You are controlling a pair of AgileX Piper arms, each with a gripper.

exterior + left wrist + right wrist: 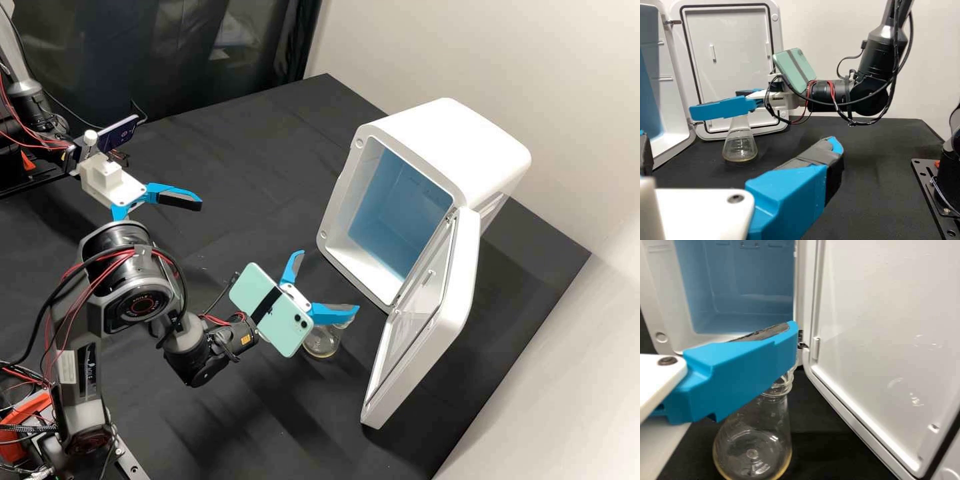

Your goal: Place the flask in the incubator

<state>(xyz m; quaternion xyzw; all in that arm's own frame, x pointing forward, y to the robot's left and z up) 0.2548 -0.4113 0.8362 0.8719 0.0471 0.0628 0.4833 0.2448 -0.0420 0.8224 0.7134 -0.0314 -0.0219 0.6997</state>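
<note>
Glass flask (322, 341) upright on bench (267, 153), just under spread rt pincer (328, 281).

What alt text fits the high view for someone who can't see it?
The right gripper, open, sits at the neck of a glass flask standing on the black bench before a white incubator whose door stands open on a blue interior. The left gripper, also open, is farther back.

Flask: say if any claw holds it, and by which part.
Nothing held: flask stands on the bench, right claw open, one finger beside its neck.
</note>
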